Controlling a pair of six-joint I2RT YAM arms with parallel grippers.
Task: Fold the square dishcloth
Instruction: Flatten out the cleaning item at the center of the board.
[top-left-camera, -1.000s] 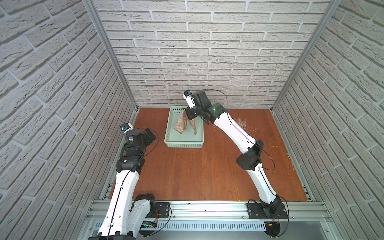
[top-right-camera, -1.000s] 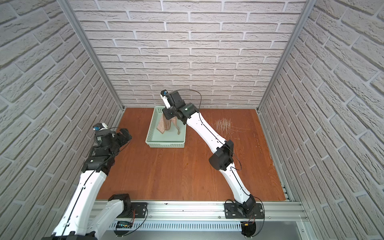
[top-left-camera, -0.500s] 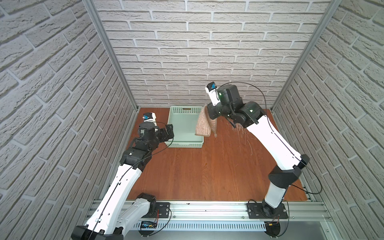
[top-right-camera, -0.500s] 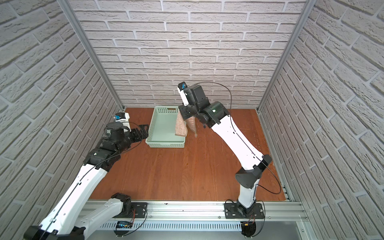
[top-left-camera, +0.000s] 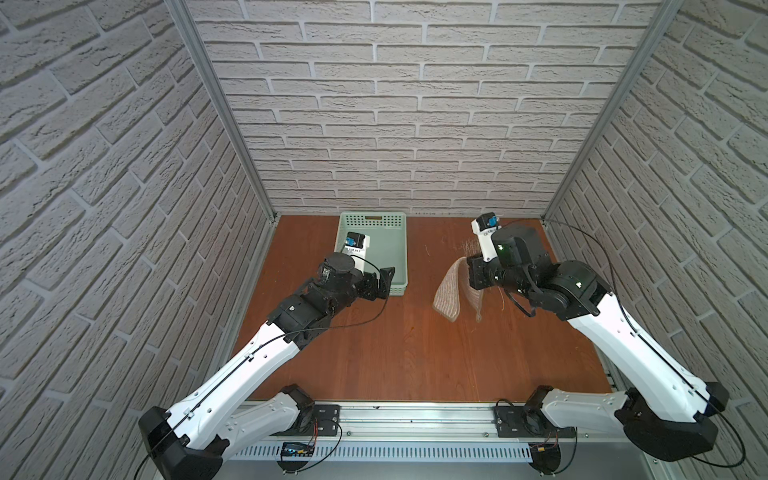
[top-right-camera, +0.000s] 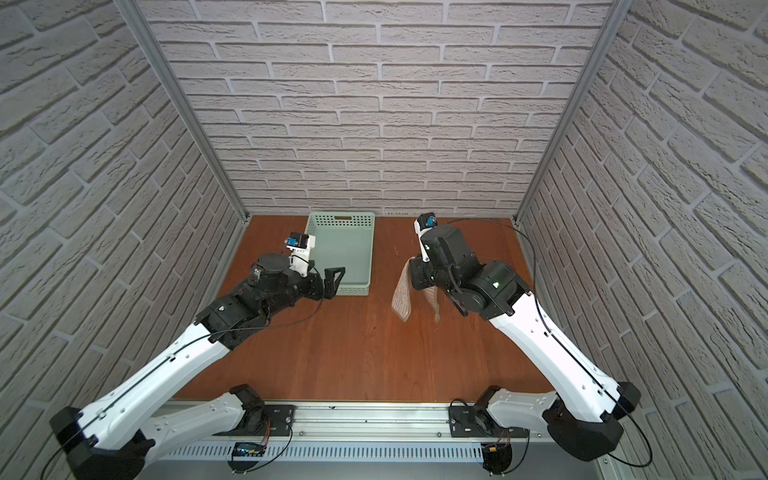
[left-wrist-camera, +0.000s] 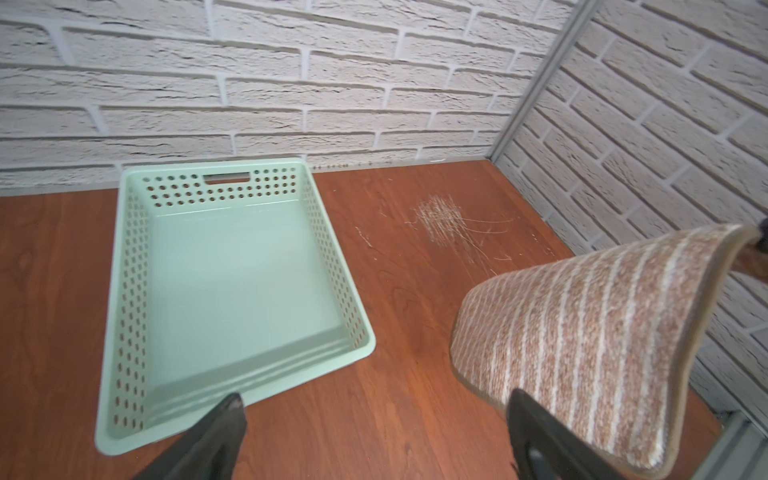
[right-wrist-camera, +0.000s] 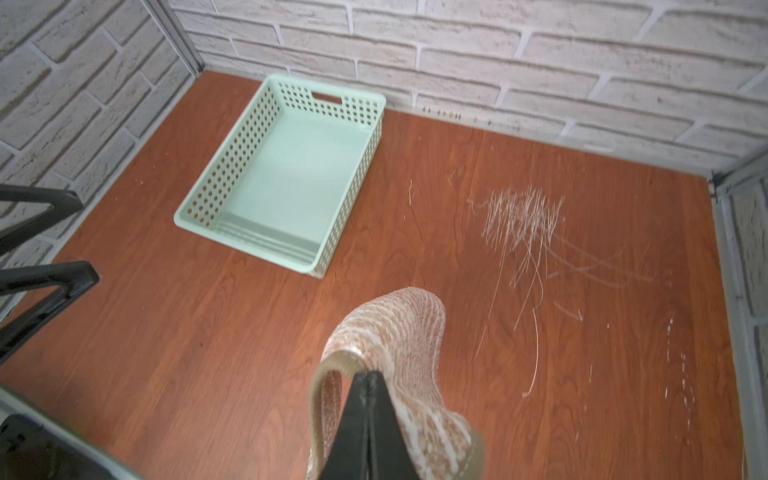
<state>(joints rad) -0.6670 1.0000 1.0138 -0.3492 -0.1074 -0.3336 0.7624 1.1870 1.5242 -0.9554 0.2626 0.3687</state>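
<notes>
Square dishcloth (top-left-camera: 449, 291) aloft, pinched edge hidden within right end effector (right-wrist-camera: 368, 376)

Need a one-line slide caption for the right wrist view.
Striped dishcloth dangles from the shut right gripper above the wooden table, green basket beyond.

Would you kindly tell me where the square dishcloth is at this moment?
In both top views the square dishcloth hangs from the shut right gripper above the table, to the right of the mint-green basket and near the pale strands.
</notes>
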